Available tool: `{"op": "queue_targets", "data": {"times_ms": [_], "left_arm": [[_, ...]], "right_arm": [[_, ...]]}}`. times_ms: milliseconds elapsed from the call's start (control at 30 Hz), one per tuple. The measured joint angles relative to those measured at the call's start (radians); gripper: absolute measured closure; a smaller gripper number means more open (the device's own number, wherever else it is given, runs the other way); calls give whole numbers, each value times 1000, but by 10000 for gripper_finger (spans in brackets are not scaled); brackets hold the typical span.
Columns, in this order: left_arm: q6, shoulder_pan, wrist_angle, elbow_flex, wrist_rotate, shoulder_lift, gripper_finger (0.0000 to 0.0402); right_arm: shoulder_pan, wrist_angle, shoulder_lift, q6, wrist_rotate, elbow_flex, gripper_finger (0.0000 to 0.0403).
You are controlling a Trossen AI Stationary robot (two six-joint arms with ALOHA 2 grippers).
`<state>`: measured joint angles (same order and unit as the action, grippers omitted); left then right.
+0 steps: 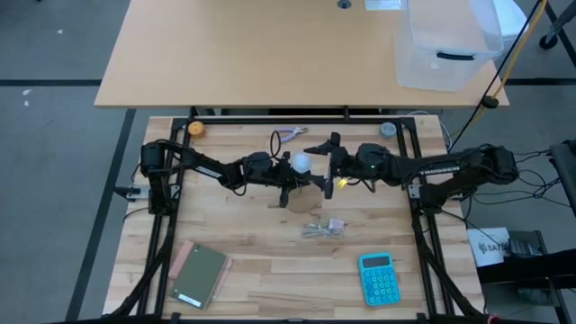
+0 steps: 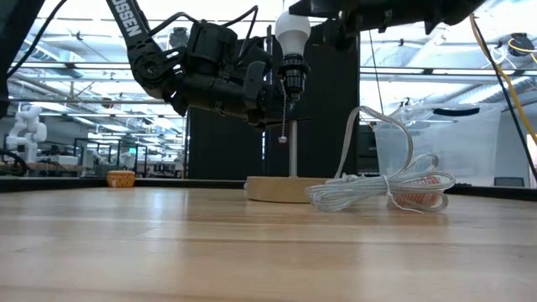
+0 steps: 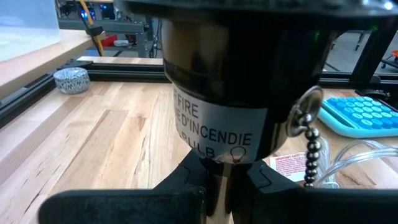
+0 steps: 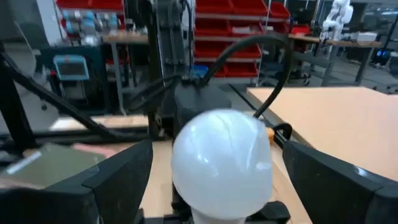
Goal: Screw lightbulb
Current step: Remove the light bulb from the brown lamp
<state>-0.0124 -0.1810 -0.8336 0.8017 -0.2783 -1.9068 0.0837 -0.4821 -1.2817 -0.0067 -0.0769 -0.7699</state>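
Found the bulb upright at the top of the socket, screw end down in its mouth, raised on a thin stem above the wooden base near the middle of the table. Found the left end effector clamped on the stem just under the socket's labelled collar, with the pull chain hanging free beside it. Found the right end effector spread wide, one finger on each side of the bulb and neither touching the glass (clear gaps on both sides in the right wrist view). Could not tell how deep the thread sat. Judged the step in hand to be taking hold for a turn. Called for closing evenly on the widest part of the globe, gently enough to spare the glass yet firmly enough not to slip. Called for keeping the wrist in line with the stem, turning about that line alone, with only slight downward pressure to avoid cross-threading. Relied on the left grip to stop the socket spinning or the base tipping. Advised keeping clear of the chain and of the cord coiled just beside the base. Advised stopping at the first firm resistance.
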Motion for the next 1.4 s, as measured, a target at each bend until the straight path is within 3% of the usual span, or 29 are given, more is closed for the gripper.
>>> {"op": "queue_targets", "data": {"times_ms": [167, 500, 1200, 1400], "left_arm": [[1, 0, 0, 0, 0, 0, 371], [-20, 0, 0, 0, -29, 0, 371], [-91, -11, -4, 0, -282, -2, 371], [-101, -4, -9, 0, -358, -2, 371]], "right_arm": [[0, 30, -54, -31, 0, -40, 65], [2, 13, -59, -97, 25, -41, 172], [155, -28, -63, -191, 606, -40, 165], [164, -90, -88, -213, 716, -40, 164]]}}
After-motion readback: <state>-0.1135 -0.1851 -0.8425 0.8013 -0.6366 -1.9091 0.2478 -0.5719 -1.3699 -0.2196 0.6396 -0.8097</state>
